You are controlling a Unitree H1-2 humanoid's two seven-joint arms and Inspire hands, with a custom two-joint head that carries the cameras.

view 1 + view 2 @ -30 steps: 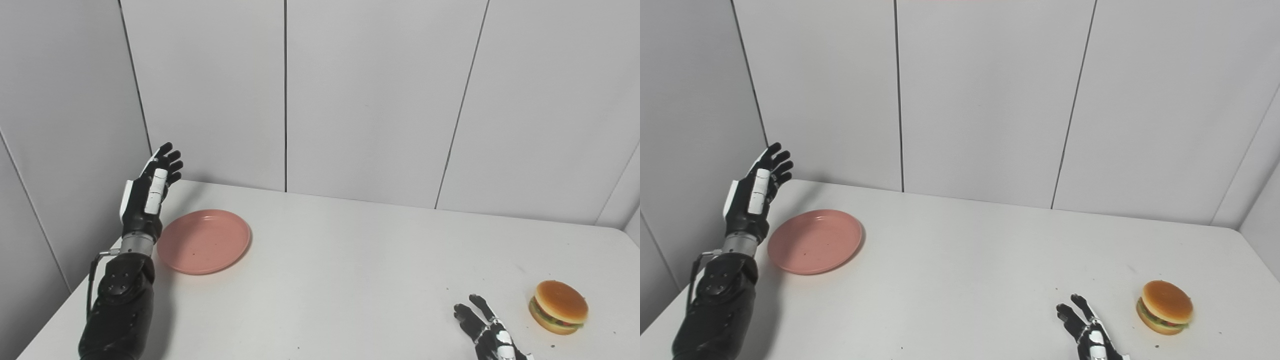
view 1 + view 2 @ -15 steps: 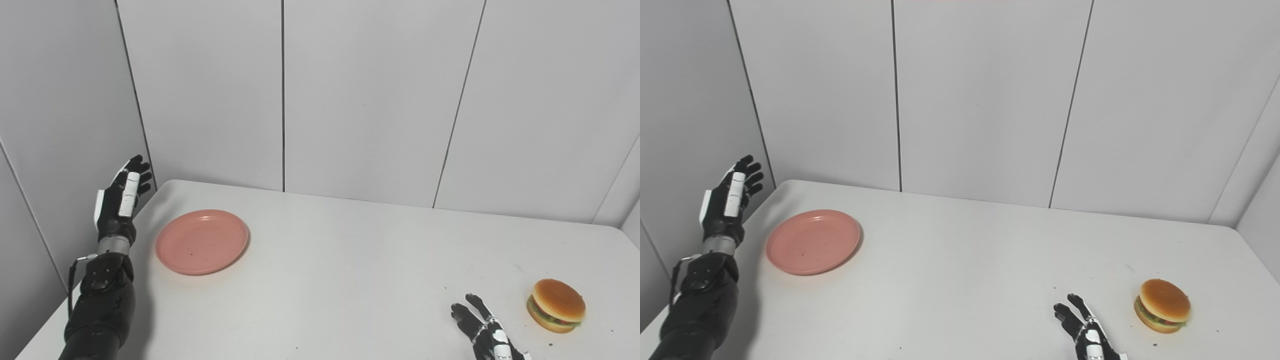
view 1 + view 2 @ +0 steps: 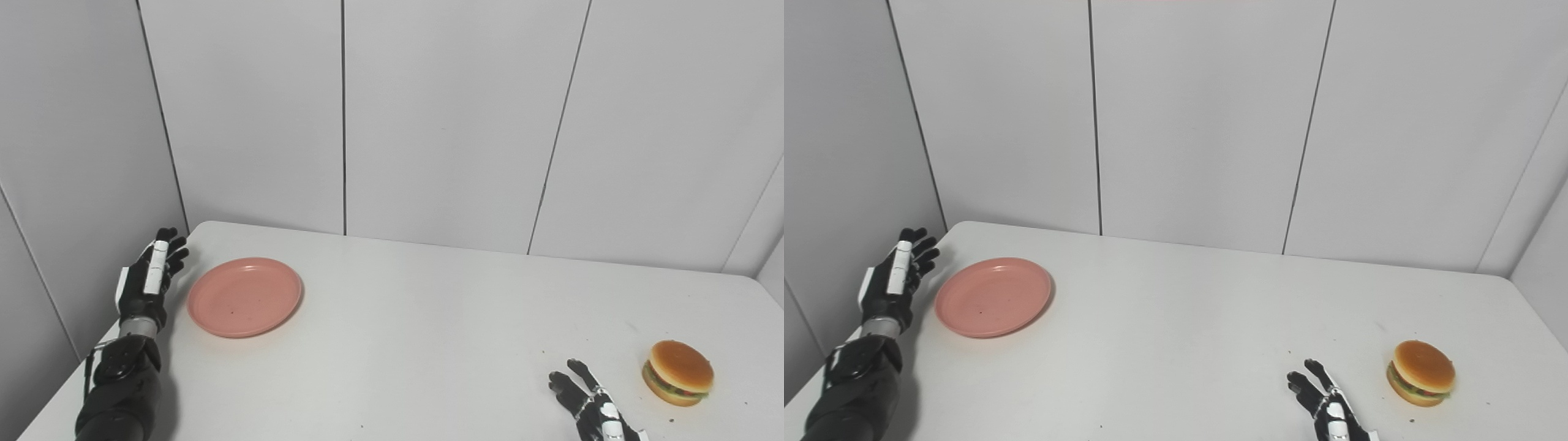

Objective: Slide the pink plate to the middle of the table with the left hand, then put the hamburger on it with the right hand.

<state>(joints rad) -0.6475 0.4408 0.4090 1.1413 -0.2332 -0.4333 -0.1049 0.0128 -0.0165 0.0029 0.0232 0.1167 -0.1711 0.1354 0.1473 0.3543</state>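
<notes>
A pink plate (image 3: 244, 296) lies flat on the white table (image 3: 416, 318) at the far left. My left hand (image 3: 149, 275) is open, fingers up, just left of the plate at the table's left edge and apart from it. A hamburger (image 3: 677, 381) sits on the table near the right front. My right hand (image 3: 591, 407) is open at the bottom edge, left of the hamburger and not touching it. The same scene shows in the right eye view: plate (image 3: 993, 297), hamburger (image 3: 1421, 373), left hand (image 3: 896, 280), right hand (image 3: 1326, 407).
Grey wall panels (image 3: 441, 122) stand close behind the table and along its left side (image 3: 67, 153). The table's left edge runs right beside my left hand.
My left hand has moved left and down, from beside the plate's rim to the table's left edge. The plate, hamburger and right hand have stayed put. The camera has shifted slightly.
</notes>
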